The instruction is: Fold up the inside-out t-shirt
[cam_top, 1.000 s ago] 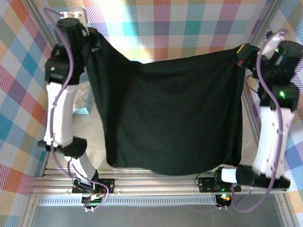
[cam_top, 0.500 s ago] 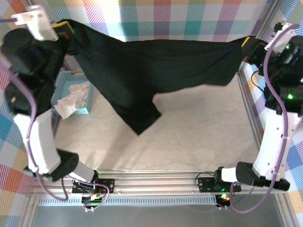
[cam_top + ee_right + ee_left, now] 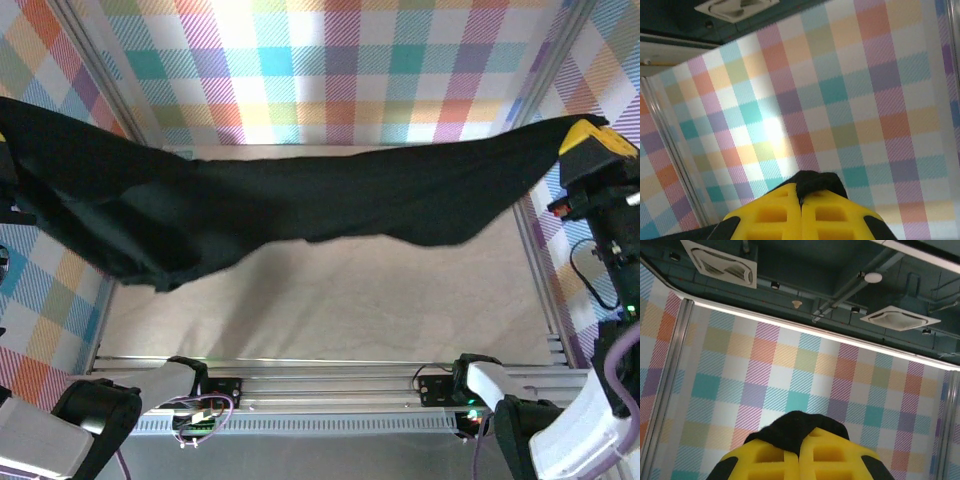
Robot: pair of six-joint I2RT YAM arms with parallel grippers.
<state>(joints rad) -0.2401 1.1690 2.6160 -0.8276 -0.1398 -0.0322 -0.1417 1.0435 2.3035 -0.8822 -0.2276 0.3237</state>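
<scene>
The black t-shirt (image 3: 330,200) hangs stretched in the air across the whole top view, high above the table, with a loose fold sagging at the left (image 3: 150,250). My right gripper (image 3: 592,140), with yellow fingers, is shut on the shirt's right end. In the right wrist view the right gripper (image 3: 801,199) pinches a tuft of black cloth (image 3: 817,182). In the left wrist view my left gripper (image 3: 800,446) is shut on another tuft of the t-shirt (image 3: 790,426). Both wrist cameras point up at the wall and ceiling.
Below the shirt lies the cream table surface (image 3: 380,300), bounded by an aluminium rail (image 3: 330,385) at the near edge. Plaid walls (image 3: 330,70) and metal corner posts (image 3: 540,260) enclose the space. Parts of both arms show at the bottom corners.
Both arms have risen and spread apart, lifting the shirt towards the camera. The cloth went from hanging down to stretched wide, and it now covers the blue basket at the left.
</scene>
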